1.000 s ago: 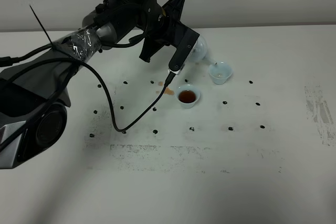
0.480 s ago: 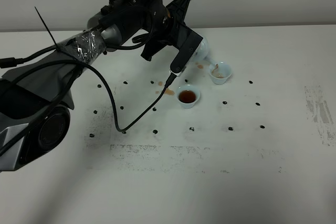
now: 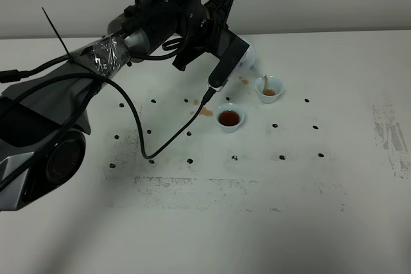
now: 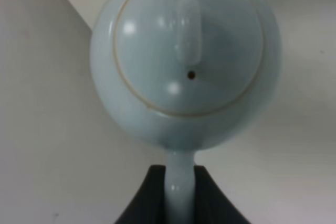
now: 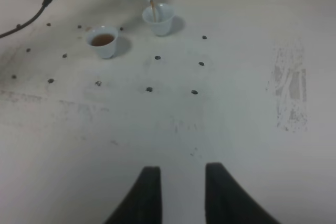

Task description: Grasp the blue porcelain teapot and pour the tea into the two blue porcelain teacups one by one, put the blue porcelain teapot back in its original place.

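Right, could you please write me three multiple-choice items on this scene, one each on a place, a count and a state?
1. Where is tea from the pale blue-white porcelain teapot landing?
A. in the teacup full of dark tea
B. in the teacup under the spout
C. in a saucer

2. How many small pale-blue handleless teacups are there?
A. one
B. two
C. three

3. How is the teapot?
A. standing upright, untouched
B. lying loose on its side
C. held tilted by the left gripper

Answers: 1 B, a brown stream runs into that cup; 2 B, only those two show; 3 C, the fingers clamp its handle.
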`<state>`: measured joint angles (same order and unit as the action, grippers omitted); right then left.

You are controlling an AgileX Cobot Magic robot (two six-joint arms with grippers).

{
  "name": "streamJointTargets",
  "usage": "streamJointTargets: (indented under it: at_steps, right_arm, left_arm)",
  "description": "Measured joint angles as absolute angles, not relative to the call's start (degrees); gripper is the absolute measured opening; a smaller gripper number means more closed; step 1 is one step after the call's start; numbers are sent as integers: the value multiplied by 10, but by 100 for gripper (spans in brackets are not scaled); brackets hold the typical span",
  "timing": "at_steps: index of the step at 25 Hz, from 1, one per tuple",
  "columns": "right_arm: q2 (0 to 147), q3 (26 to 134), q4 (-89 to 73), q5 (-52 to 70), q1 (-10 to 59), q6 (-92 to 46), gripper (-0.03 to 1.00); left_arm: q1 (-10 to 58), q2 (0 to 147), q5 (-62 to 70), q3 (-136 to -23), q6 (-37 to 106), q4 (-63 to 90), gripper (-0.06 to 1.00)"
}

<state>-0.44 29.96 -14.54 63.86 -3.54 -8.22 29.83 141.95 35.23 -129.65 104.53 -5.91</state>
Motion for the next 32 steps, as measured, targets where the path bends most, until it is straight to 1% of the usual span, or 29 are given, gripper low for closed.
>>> streamJointTargets:
  at_steps: [32]
  right_arm:
    - [-4, 300, -145, 639, -35, -82, 24]
  left_arm:
    - [304, 1419, 342, -1297, 1046, -84, 9]
